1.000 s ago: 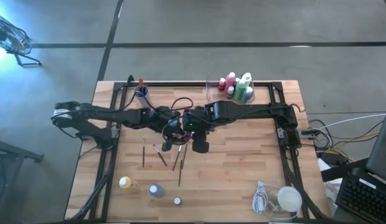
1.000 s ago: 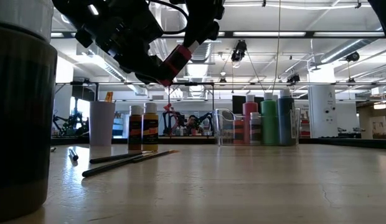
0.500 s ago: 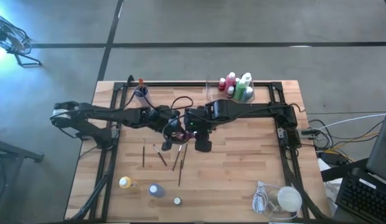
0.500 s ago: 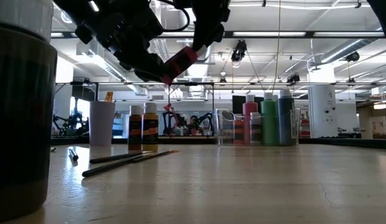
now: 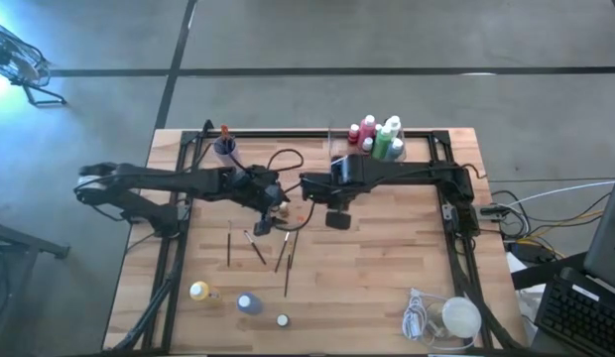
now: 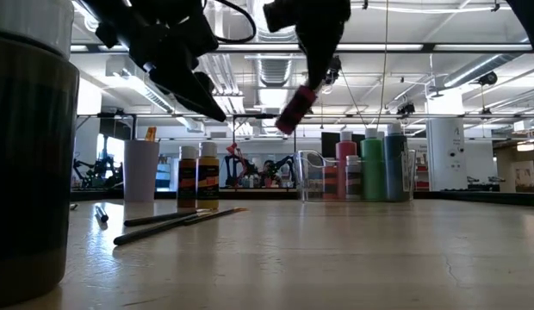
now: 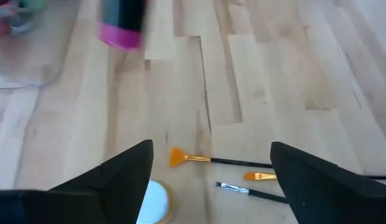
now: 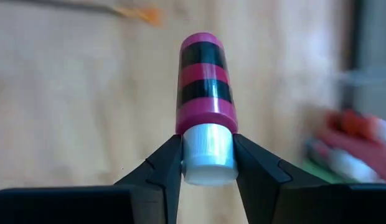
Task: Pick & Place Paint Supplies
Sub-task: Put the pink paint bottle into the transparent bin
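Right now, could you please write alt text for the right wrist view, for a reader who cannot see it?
The right gripper holds a pink bottle with black bands by its pale cap, jaws closed on either side of the cap, above the wooden table. An orange-tipped brush lies on the table beyond, and blurred bottles show at one edge.

I see the two arms meeting over the middle of the table (image 5: pixel 387 258). My right gripper (image 8: pixel 207 163) holds a bottle (image 8: pixel 205 109) by its cap, up off the wood, just right of my left gripper (image 7: pixel 208 168). Under the left gripper lie the brushes (image 5: pixel 258 248), fanned toward the near edge. Three loose bottles (image 5: pixel 243 302) sit near that edge, to the left. A tray (image 5: pixel 339 144) with upright bottles stands at the far edge; a cup (image 5: pixel 225 147) stands far left.
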